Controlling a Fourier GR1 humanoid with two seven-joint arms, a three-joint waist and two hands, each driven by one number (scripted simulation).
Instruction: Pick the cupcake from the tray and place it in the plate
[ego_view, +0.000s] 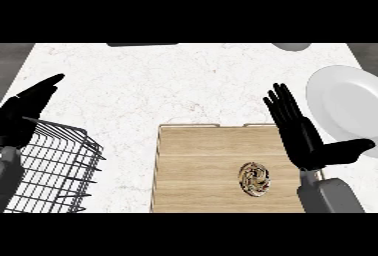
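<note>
White marble counter, cupcake (255, 179) on the wooden tray (199, 165) looks light and squishy, so I'd cup its sides with my right hand (306, 145), fingers straight now, left hand (26, 107) open too

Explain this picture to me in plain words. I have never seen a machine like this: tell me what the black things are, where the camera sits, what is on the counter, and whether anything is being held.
The camera sits in a humanoid robot's head, looking steeply down at a white counter. The black shapes are its hands on grey forearms. The right hand is open, fingers straight, over the right edge of a wooden tray. The left hand rests open at the left edge, by a black wire basket. A cupcake sits on the tray, untouched. A white plate lies further right. Nothing is held.
</note>
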